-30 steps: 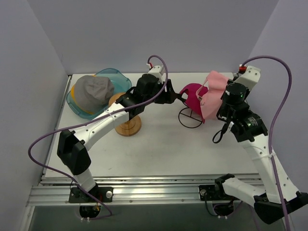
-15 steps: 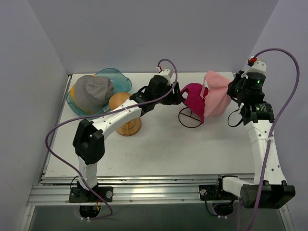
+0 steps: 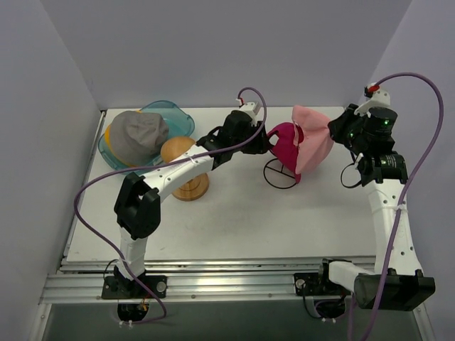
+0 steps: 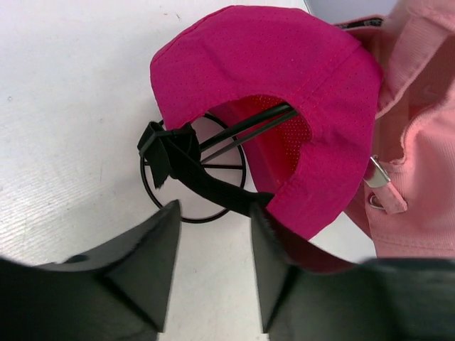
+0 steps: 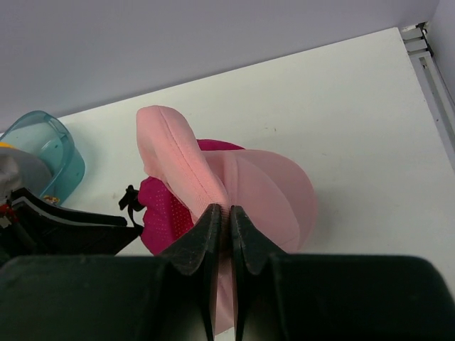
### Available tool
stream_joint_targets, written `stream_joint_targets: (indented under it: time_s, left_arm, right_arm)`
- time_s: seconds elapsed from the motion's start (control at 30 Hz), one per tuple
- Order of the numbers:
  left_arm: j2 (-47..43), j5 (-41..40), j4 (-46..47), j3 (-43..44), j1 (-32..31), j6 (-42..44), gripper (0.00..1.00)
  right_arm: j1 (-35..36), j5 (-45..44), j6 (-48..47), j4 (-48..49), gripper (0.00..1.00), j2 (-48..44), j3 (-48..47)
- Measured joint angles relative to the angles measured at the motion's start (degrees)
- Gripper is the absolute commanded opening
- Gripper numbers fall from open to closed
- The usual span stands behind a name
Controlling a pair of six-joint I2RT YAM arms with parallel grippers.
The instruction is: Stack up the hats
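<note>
Mostly, the light pink cap (image 3: pixel 313 138) is covering the right side of the magenta cap (image 3: pixel 284 145), so the top view is showing only the magenta cap's left half. The left wrist view is cutting the pink one off at its right edge. No logo is showing on the pink fabric, and its brim is hard to make out. Both caps are sitting toward the back right of the table (image 3: pixel 234 220), the magenta one perched on a black wire stand (image 4: pixel 192 177). Its rear opening and black strap are facing left, toward the left gripper (image 4: pixel 213 234). That gripper's jaws are standing apart just beside the strap, and whether a finger is touching it I cannot tell. The pink cap is draping with its long axis running back to front, a folded ridge rising at the back. The right gripper (image 5: pixel 222 213) is pinching a fold of it tightly. At the back left, the grey cap (image 3: pixel 138 133) is lying over the yellow-orange bucket hat (image 3: pixel 108 135), leaving only a sliver showing. Both are resting in a teal tub (image 3: pixel 174 114), with a wooden hat stand (image 3: pixel 181 153) standing beside it.
</note>
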State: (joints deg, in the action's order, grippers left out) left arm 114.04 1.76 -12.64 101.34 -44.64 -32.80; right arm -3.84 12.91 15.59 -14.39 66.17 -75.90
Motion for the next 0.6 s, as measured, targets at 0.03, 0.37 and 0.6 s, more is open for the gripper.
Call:
stream_joint_targets:
  time_s: [0.03, 0.37, 0.6]
  left_arm:
    - [0.1, -0.1, 0.0, 0.2, 0.0, 0.3, 0.39]
    - [1.0, -0.6, -0.1, 0.2, 0.6, 1.8, 0.02]
    - [0.3, -0.6, 0.8, -1.7, 1.3, 1.7, 0.09]
  right_arm:
    - [0.0, 0.0, 0.1, 0.0, 0.00, -0.3, 0.0]
    - [0.0, 0.0, 0.8, -1.4, 0.00, -5.4, -0.2]
    - [0.0, 0.0, 1.1, -2.1, 0.00, -5.8, -1.1]
